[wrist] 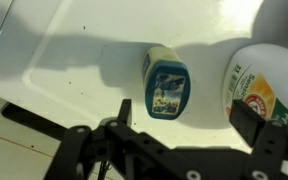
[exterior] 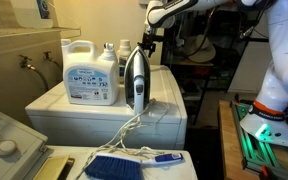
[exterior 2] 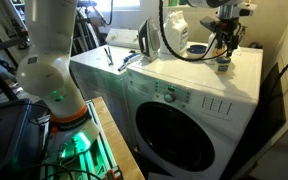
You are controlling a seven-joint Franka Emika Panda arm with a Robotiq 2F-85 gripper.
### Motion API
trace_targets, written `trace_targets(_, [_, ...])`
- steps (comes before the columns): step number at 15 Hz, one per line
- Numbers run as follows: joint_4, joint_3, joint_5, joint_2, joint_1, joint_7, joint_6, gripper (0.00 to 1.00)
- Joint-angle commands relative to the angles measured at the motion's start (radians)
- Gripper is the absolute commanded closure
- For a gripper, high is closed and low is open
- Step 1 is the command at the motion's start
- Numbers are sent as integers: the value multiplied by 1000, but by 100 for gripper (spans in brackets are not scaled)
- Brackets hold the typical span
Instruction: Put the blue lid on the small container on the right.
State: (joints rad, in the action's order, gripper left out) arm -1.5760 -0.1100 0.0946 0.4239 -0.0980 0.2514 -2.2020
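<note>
Blue lid [wrist: 169, 92] shows in the wrist view as a rounded blue face on the cream small container [wrist: 157, 58], just ahead of the end effector [wrist: 184, 130]. It looks seated on the container, though I cannot tell how firmly. The end effector's dark fingers [wrist: 119, 125] are spread wide and grip nothing; the blue lid shows between them in that view.

In an exterior view the end effector [exterior 2: 224, 45] hangs close above the small container [exterior 2: 224, 66], which stands upright on the washing machine's surface [exterior 2: 199, 78]. The fingertips do not touch it.

Just beside the container, at the right of the wrist view, is a white bottle [wrist: 254, 85] with a red and yellow label. Farther along the surface, an iron [exterior: 135, 78] stands on end, its cord [exterior: 129, 128] trailing down the front. Next to the iron is a large detergent jug [exterior: 90, 72] with a blue label.
</note>
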Motion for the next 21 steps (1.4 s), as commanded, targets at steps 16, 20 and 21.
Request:
trace_targets(16, [-531,-7,-246,-602,-33,553,-11,0])
trace_targets(20, [-489,-1,-221,-577,-35,523,17,0])
trace_targets(21, [-493,0,-221,-580,-36,525,14,0])
